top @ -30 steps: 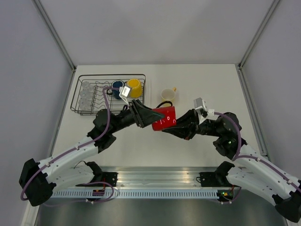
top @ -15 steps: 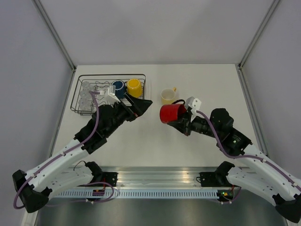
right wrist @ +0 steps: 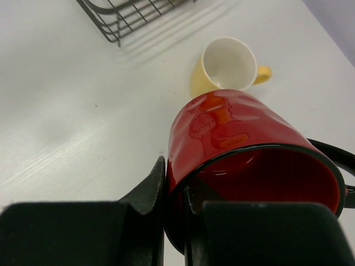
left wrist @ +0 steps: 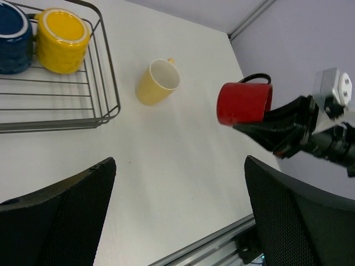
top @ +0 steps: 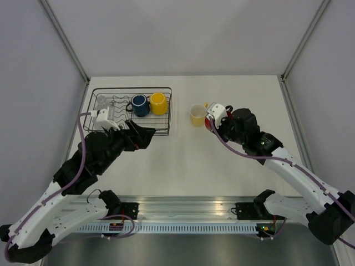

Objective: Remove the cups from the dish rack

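My right gripper (top: 213,124) (right wrist: 175,194) is shut on the rim wall of the red mug (right wrist: 238,133), one finger outside and one inside. It holds the mug tilted just above the table, next to the pale cream mug (top: 197,114) (right wrist: 222,66), which stands upright. In the top view only a sliver of the red mug (top: 208,123) shows. My left gripper (top: 142,136) (left wrist: 177,221) is open and empty, just in front of the dish rack (top: 166,119). The dark blue mug (top: 139,105) and yellow mug (top: 158,103) stand in the rack's right end. Clear glass tumblers (top: 101,103) are at its left end.
The left wrist view shows the rack's corner (left wrist: 105,72), the blue mug (left wrist: 11,36), yellow mug (left wrist: 61,40), cream mug (left wrist: 158,82), red mug (left wrist: 244,103) and right gripper (left wrist: 277,130). The rack's corner (right wrist: 119,16) also shows in the right wrist view. An aluminium rail runs along the near edge (top: 183,208).
The red mug passed from between both grippers to the right one alone. My right arm carried it back and right to the cream mug. My left arm drew back left toward the rack.
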